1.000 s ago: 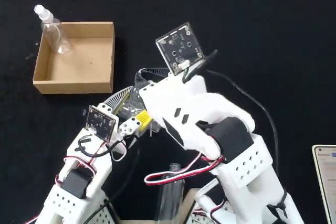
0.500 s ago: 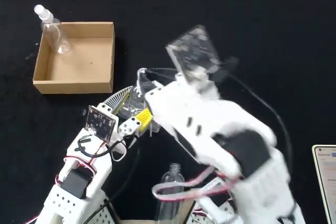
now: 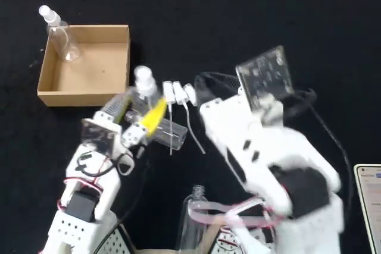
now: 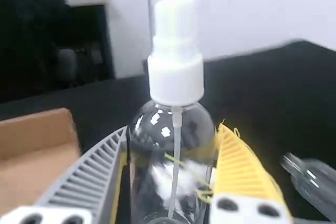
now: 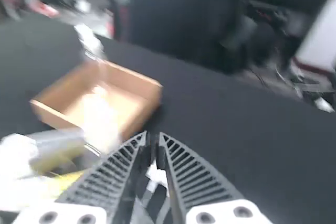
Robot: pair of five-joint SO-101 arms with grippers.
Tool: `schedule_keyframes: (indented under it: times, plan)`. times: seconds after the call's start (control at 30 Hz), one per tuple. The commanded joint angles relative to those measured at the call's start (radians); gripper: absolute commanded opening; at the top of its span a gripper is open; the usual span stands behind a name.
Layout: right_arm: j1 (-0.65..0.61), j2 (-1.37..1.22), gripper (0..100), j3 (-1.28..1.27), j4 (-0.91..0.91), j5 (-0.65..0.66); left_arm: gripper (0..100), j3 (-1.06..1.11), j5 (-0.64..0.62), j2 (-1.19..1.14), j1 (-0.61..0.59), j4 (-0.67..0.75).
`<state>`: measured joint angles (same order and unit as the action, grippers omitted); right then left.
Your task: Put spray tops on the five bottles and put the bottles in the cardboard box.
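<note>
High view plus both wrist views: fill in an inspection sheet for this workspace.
Surface: black table.
Job's things: cardboard box holding one boxed bottle with its top on; three loose spray tops; upright bottle, no top, at the near edge; lying bottle beside the left gripper.
Clutter: lit screen at the table edge.
Grippers: left gripper shut on held bottle, top fitted; right gripper shut, empty.
Cables: black cable; red-white wires.
Surroundings: dark furniture beyond the table.

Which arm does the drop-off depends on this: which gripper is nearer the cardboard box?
Left. The left gripper, jaws shut on a capped bottle, is beside the cardboard box; the right gripper is farther, past the loose spray tops.
</note>
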<state>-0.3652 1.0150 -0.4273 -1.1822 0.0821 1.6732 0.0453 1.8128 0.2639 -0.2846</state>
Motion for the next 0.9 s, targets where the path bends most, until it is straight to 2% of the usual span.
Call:
schedule_keyframes:
  times: [0.0,0.1,0.2,0.3,0.5,0.6,0.87]
  plan:
    - [0.066,0.033,2.6,-0.237,0.203,0.014,17,-0.016,-0.012,0.011,-0.137,0.167]
    - [0.069,0.051,2.5,-0.481,0.423,0.012,17,-0.039,-0.063,0.005,-0.202,0.232]
    - [0.068,0.067,2.2,-0.691,0.644,-0.031,17,-0.093,-0.091,0.003,-0.260,0.219]
    - [0.072,0.077,2.2,-0.817,0.787,-0.089,17,-0.136,-0.086,0.003,-0.292,0.221]
    - [0.071,0.073,2.5,-0.889,0.856,-0.106,17,-0.186,-0.048,-0.009,-0.300,0.229]
    - [0.072,0.073,2.3,-0.928,0.911,-0.106,17,-0.243,-0.044,-0.091,-0.298,0.230]
    - [0.069,0.073,2.2,-1.029,1.069,-0.104,17,-0.492,-0.044,-0.608,-0.305,0.384]
